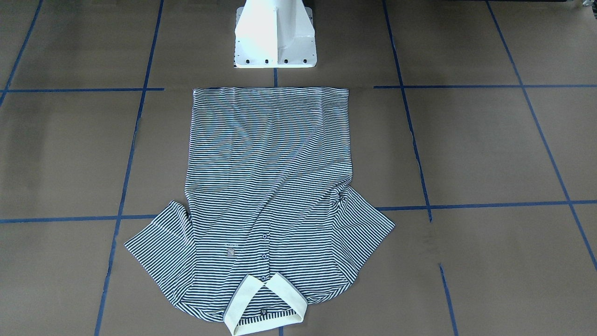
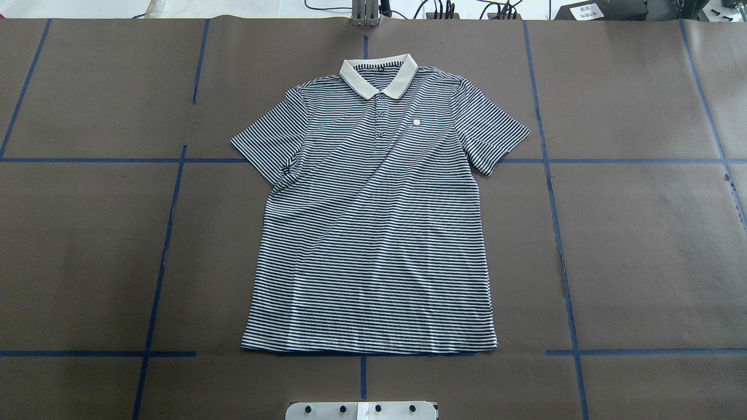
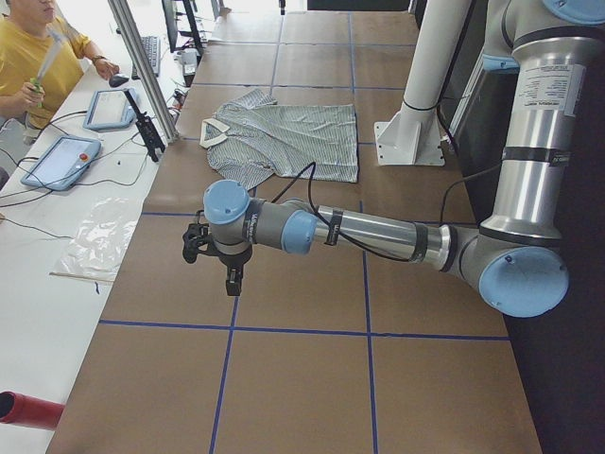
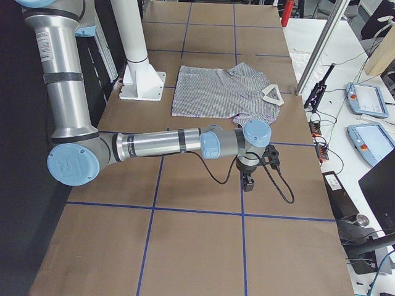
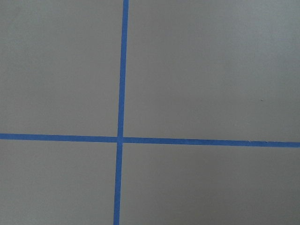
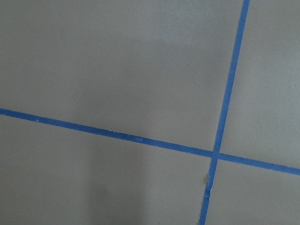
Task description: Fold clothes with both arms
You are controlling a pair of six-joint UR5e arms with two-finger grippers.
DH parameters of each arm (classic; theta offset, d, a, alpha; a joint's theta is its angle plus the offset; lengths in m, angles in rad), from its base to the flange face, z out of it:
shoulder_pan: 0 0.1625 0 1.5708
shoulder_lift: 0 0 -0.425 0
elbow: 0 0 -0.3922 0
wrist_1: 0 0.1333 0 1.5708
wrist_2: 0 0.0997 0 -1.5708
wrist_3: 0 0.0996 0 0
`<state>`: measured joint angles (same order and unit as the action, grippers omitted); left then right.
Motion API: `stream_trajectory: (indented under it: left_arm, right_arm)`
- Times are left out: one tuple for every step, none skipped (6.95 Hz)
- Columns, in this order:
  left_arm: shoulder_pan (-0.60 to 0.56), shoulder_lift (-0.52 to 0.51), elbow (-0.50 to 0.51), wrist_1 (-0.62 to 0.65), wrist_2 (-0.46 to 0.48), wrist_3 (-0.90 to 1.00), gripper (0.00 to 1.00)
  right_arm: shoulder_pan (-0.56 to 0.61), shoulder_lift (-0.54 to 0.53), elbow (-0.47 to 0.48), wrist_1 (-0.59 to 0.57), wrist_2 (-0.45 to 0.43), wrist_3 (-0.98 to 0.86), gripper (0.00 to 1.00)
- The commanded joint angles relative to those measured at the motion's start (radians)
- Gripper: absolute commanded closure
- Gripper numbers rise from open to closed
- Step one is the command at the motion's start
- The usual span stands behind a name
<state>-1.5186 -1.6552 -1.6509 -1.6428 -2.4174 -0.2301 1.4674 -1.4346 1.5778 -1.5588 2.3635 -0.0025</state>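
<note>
The striped polo shirt (image 2: pixel 373 233) lies flat and spread out, face up, in the middle of the table. Its cream collar (image 2: pixel 379 76) points away from the robot's base and its hem is near the base. It also shows in the front-facing view (image 1: pixel 270 186). My left arm (image 3: pixel 378 232) stretches low over the table well to the shirt's left. Its gripper (image 3: pixel 233 282) points down, and I cannot tell if it is open. My right arm (image 4: pixel 160 145) does the same on the other side. Its gripper (image 4: pixel 249 182) points down, state unclear. Both wrist views show only bare table.
The white pedestal base (image 1: pixel 274 35) stands at the table's near edge behind the hem. Blue tape lines (image 2: pixel 169 233) grid the brown table (image 2: pixel 642 245). A person in yellow (image 3: pixel 33 57) sits at a side desk with tablets (image 3: pixel 61 161). A metal post (image 4: pixel 321 43) stands near the collar.
</note>
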Motion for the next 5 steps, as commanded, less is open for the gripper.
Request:
stream_trajectory:
  left_arm:
    - [0.002,0.008,-0.009,-0.026,-0.02,0.002,0.0]
    - [0.003,0.003,-0.001,-0.026,-0.026,0.002,0.0]
    - [0.005,0.0,-0.009,-0.023,-0.026,0.0,0.0]
    - [0.005,0.0,-0.024,-0.023,-0.028,0.0,0.0]
    - [0.052,-0.005,-0.014,-0.019,-0.01,-0.009,0.0]
  right_arm:
    - [-0.009,0.008,0.001,0.003,-0.033,0.001,0.0]
    - [-0.009,0.008,-0.001,0.003,-0.032,-0.001,0.0]
    - [-0.009,0.008,0.007,0.006,-0.023,0.001,0.0]
    - [-0.028,0.009,0.013,0.012,-0.026,-0.001,0.0]
    - [-0.077,0.0,-0.033,0.07,-0.065,0.013,0.0]
